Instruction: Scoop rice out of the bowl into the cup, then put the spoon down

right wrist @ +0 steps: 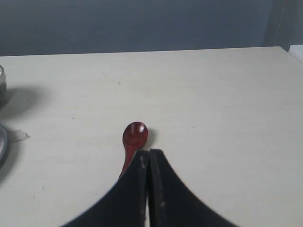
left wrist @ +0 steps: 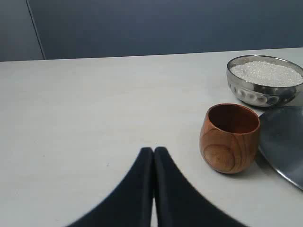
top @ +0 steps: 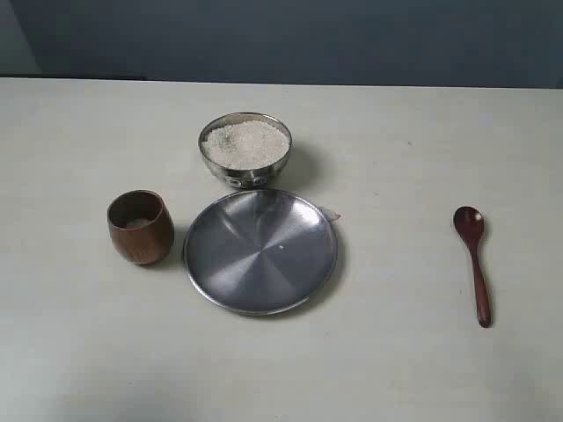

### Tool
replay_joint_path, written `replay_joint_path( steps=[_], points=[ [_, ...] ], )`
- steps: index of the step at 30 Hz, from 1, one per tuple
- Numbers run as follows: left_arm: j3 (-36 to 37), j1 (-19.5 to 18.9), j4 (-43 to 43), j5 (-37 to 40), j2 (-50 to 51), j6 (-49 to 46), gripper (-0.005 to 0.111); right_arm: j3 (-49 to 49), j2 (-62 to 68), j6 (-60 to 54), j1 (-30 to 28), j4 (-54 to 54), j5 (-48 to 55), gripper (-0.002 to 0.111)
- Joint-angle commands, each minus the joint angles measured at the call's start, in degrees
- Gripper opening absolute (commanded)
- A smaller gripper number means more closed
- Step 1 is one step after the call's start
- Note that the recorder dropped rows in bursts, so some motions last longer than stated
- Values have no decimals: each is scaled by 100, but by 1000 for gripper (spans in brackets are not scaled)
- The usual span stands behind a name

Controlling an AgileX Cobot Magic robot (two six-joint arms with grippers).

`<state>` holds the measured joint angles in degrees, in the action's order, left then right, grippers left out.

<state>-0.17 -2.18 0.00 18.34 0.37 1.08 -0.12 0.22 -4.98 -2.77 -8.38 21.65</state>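
The steel bowl [top: 239,178] stands at the back centre, heaped with white rice [top: 245,143]. Left of the plate sits the dark-brown wooden cup [top: 140,227], upright, with a pale patch at its bottom. The wooden spoon [top: 473,264] lies flat on the table at the right, head toward the back. Neither arm shows in the exterior view. In the left wrist view my left gripper [left wrist: 154,150] is shut and empty, short of the cup [left wrist: 230,137] and bowl [left wrist: 251,94]. My right gripper [right wrist: 149,152] is shut, its fingers covering the handle of the spoon [right wrist: 135,135].
A wide flat steel plate [top: 260,251] lies between the cup and the spoon, just in front of the bowl. A small pale scrap [top: 331,214] rests at the plate's right rim. The table is pale, with a dark wall behind it.
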Motion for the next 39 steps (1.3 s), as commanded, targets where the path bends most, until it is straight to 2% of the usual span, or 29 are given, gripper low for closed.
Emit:
replay_joint_path(
  steps=[1, 27, 36, 39],
  points=[
    [17, -12, 0, -57, -37, 5, 0, 12, -22, -18, 10, -8, -69, 0],
    [17, -12, 0, -57, -37, 5, 0, 12, -22, -18, 10, -8, -71, 0],
    [17, -12, 0, -57, -37, 5, 0, 12, -22, -18, 10, -20, -684, 0],
    [17, -12, 0, -57, -37, 5, 0, 12, -22, -18, 10, -525, -1192, 0]
  ],
)
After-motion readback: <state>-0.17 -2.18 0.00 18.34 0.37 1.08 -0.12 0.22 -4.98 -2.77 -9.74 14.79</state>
